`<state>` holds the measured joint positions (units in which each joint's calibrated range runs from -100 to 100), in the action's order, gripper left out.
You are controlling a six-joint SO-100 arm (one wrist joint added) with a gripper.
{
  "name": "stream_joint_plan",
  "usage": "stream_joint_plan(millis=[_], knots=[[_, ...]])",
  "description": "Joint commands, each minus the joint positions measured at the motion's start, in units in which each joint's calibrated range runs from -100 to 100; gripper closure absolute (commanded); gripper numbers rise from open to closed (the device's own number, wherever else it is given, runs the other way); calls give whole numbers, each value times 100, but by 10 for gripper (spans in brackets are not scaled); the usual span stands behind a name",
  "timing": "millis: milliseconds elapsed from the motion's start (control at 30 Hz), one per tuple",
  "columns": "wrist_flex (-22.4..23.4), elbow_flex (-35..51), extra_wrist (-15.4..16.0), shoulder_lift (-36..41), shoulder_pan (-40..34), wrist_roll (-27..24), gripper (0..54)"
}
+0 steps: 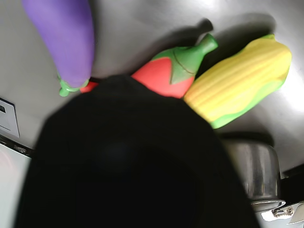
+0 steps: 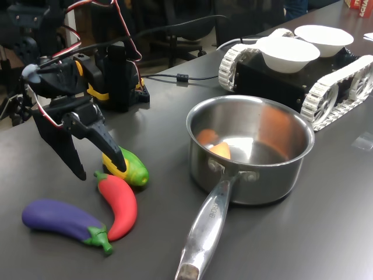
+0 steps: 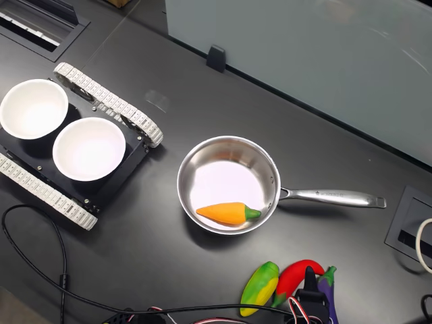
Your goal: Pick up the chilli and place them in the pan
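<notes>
— What colours lie on the dark grey table?
— A red chilli with green stem, purple eggplant, yellow-green ribbed corn.
— And the pan?
— Shiny silver, holding an orange carrot.

A purple eggplant lies on the dark desk at the first exterior view's near left, its green stem pointing right. A yellow-green corn lies just beyond it, nearer the middle. At the far right of the first exterior view, two white bowls sit side by side on a black tracked vehicle with pale treads. A black cable runs across the desk at the far side. In the second exterior view an orange toy carrot with a green tip lies near the middle.
</notes>
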<state>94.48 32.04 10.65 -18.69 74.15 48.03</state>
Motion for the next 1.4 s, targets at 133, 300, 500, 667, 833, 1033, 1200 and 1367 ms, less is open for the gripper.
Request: stream_joint_plan(millis=[133,300,500,667,833,1033,1200,1367], knots=[[-266,72,-174,-93,-201,107,187],[-292,127,-267,-236,-305,161,178],[-352,63,-317,-270,-465,171,176],[-352,-1,-469,-329,-649,195,178],[-335,9,-477,-388,-672,230,183],[-326,36,-620,-531,-729,288,201],[-266,-64,-729,-523,-775,337,223],[-241,-100,-897,-582,-844,371,246]])
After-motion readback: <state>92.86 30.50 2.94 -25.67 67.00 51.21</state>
